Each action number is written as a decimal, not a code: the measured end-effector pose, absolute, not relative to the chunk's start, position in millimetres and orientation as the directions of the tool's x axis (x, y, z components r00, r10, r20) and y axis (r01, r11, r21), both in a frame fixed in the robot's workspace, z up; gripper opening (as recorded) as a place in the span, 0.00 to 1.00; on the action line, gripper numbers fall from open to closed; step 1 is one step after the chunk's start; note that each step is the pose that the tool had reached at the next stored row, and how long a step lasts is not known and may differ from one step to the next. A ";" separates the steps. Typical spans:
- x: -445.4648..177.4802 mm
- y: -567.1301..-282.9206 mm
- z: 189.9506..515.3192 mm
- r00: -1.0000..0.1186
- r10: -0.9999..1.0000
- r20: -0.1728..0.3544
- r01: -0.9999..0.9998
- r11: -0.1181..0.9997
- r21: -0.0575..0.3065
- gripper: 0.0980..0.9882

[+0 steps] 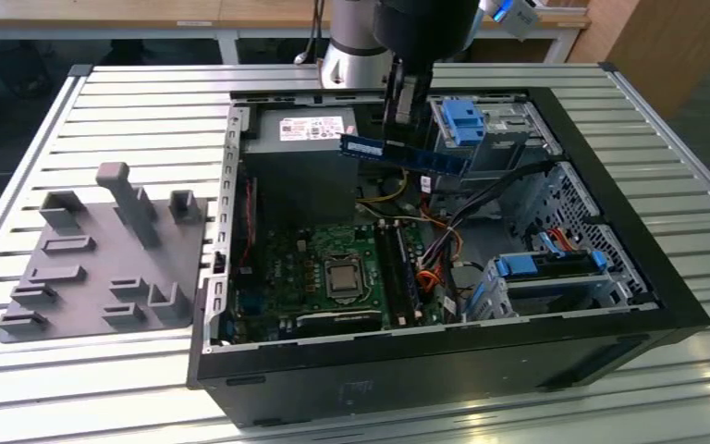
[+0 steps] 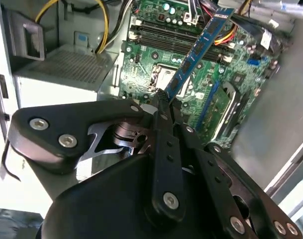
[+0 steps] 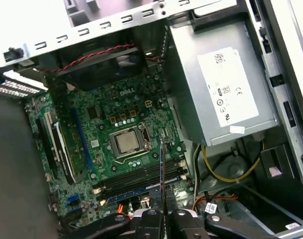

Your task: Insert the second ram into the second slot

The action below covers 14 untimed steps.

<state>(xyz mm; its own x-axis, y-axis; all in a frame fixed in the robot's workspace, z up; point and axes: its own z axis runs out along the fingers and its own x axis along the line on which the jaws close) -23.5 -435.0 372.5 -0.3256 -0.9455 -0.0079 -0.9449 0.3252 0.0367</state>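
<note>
Second ram [image 2: 201, 50] in claw [image 2: 163, 102], apparently above motherboard [image 2: 141, 64]

Dark blue second ram [image 1: 405, 154], black gripper [image 2: 163, 99], green motherboard [image 1: 330, 273] with black slots, black case [image 1: 454, 379], grey power supply [image 3: 216, 84] with white label, blue drive clips [image 1: 464, 120], yellow wires [image 2: 106, 22], silver ribbed table [image 1: 145, 111], plain grey fixture [image 1: 96, 268]

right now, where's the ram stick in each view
exterior view: ram stick in the gripper, above the case by the power supply
second wrist view: ram stick juts from the gripper over the motherboard
first wrist view: ram stick edge-on, a thin line beside the cpu socket
shared landmark: cpu socket
</note>
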 end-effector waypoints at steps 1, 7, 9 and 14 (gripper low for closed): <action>-23.5 -435.0 372.2 -0.343 -0.939 -0.008 -0.939 0.342 0.037 0.04; -23.5 -435.0 370.5 -0.442 -0.897 -0.006 -0.896 0.442 0.036 0.04; -23.6 -435.0 370.1 -0.472 -0.882 -0.006 -0.881 0.471 0.036 0.04; -23.5 -435.0 368.7 -0.547 -0.837 -0.006 -0.837 0.547 0.036 0.04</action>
<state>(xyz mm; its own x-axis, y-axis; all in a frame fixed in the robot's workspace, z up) -23.5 -435.0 368.7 -0.5470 -0.8371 -0.0059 -0.8367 0.5465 0.0358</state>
